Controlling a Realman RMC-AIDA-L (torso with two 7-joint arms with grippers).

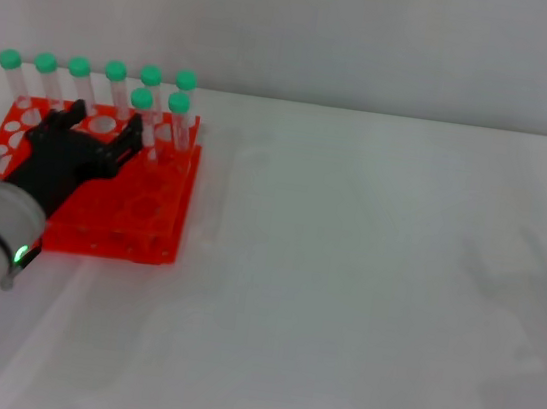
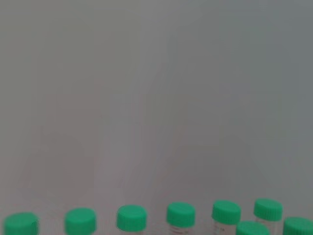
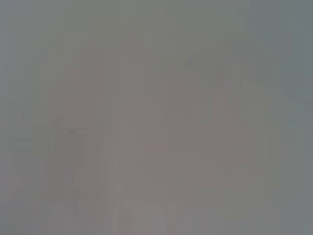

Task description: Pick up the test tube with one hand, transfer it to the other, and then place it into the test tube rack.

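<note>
8 tubes, 1 rack, 1 gripper visible.
Head view: six green-capped test tubes (image 1: 78, 78) in the far row plus two in the next row, all standing in one orange-red test tube rack (image 1: 140, 222); one left gripper (image 1: 100, 141) over it; one white table (image 1: 375, 278).

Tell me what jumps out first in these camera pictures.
The bright orange-red plastic test tube rack at the table's far left catches the eye, with clear green-capped test tubes standing along its back edge. The black two-finger left gripper, on the silver-banded arm with a green light, reaches over the rack. The right gripper is out of view.
</note>
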